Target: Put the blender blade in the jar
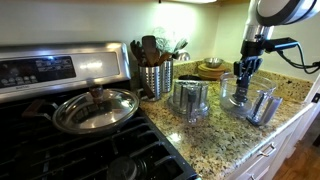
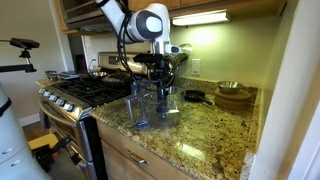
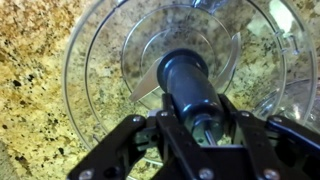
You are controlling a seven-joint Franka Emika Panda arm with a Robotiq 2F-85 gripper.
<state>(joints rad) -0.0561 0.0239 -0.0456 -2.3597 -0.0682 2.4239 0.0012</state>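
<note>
In the wrist view I look straight down into the clear jar, which stands on the granite counter. The dark blender blade stands upright in the jar's middle, with a silvery blade wing showing at its left. My gripper has a finger on each side of the spindle's top and is shut on it. In both exterior views the gripper hangs directly over the jar, with the fingers reaching down into it. The blade itself is hard to make out in those views.
A silvery ribbed cylinder and a second clear container stand beside the jar. A steel utensil holder is behind them. A pan sits on the stove. A steel bowl on stacked round wooden boards sits near the wall.
</note>
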